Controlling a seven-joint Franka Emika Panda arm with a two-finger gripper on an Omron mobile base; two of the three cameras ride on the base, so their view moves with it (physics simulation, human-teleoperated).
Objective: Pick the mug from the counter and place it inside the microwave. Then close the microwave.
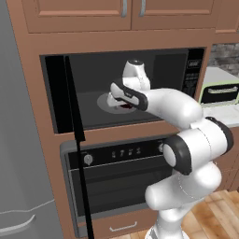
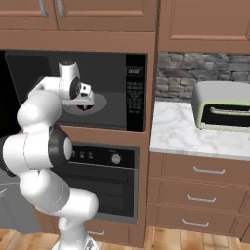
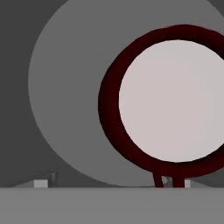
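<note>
Mug [image 3: 170,103] sits on the turntable [image 3: 65,109] inside the microwave [image 1: 186,74] — gripper [image 1: 116,100] jaws spread; lift straight up, clear the rim.

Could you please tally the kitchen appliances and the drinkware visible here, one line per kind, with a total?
Microwave: 1
Wall oven: 1
Toaster oven: 1
Fridge: 1
Mug: 1, on the turntable
Total: 5
</note>
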